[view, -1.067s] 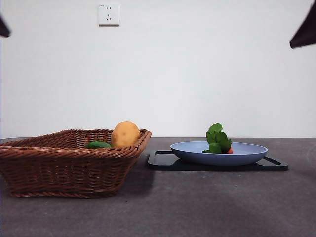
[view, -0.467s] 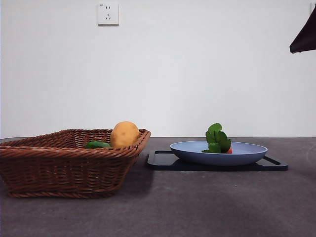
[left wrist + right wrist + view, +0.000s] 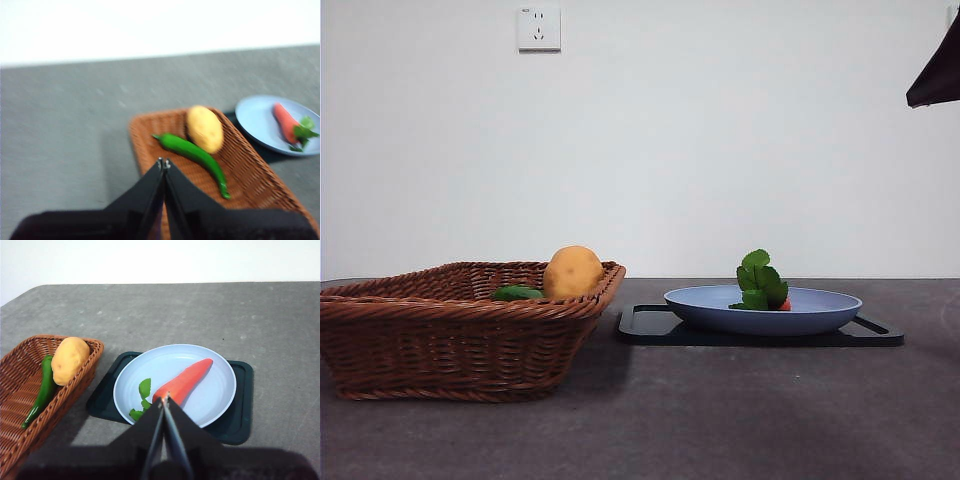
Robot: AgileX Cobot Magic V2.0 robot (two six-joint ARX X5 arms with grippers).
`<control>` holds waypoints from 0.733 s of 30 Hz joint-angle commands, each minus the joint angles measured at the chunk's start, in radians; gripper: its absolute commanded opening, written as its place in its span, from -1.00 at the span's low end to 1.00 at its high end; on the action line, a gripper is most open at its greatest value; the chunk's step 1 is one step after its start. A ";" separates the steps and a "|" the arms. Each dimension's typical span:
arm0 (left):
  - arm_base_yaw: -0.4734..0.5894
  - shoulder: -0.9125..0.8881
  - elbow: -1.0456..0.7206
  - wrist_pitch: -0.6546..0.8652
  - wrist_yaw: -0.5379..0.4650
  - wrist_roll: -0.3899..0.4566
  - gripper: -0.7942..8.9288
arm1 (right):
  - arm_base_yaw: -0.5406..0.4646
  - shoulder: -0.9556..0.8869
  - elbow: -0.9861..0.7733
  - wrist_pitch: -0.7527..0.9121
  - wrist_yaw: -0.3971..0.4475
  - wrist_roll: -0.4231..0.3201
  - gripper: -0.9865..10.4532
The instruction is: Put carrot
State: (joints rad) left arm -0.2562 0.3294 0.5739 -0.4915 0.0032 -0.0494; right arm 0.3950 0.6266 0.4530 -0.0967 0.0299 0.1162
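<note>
- Carrot (image 3: 182, 381): lies across the blue plate (image 3: 220, 395) on the black tray (image 3: 240, 420), untouched.
- Right gripper (image 3: 164, 399): fingers closed, empty, high up, short of the plate.
- Left gripper (image 3: 163, 163): fingers closed, high up, short of the basket (image 3: 250, 175).
- Risk: if you descend closed, you would knock the glossy carrot aside.

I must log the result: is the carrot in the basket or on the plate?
On the plate. The carrot lies flat on the blue plate, apart from the basket.
</note>
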 commanded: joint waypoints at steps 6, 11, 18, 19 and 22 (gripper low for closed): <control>0.164 -0.233 -0.072 0.034 -0.028 0.096 -0.82 | 0.005 0.003 0.004 0.011 0.003 0.010 -0.82; 0.236 -0.256 -0.171 0.088 -0.026 0.103 -0.82 | 0.005 0.003 0.004 0.011 0.003 0.010 -0.82; 0.262 -0.272 -0.375 0.251 -0.026 0.103 -0.82 | 0.005 0.003 0.004 0.011 0.003 0.010 -0.82; 0.264 -0.281 -0.406 0.270 -0.026 0.102 -0.82 | 0.005 0.003 0.004 0.011 0.003 0.010 -0.82; 0.264 -0.318 -0.478 0.282 -0.024 0.083 -0.82 | 0.005 0.003 0.004 0.011 0.003 0.010 -0.82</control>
State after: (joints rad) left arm 0.0048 0.0204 0.1024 -0.2295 -0.0227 0.0406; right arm 0.3950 0.6270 0.4530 -0.0967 0.0296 0.1165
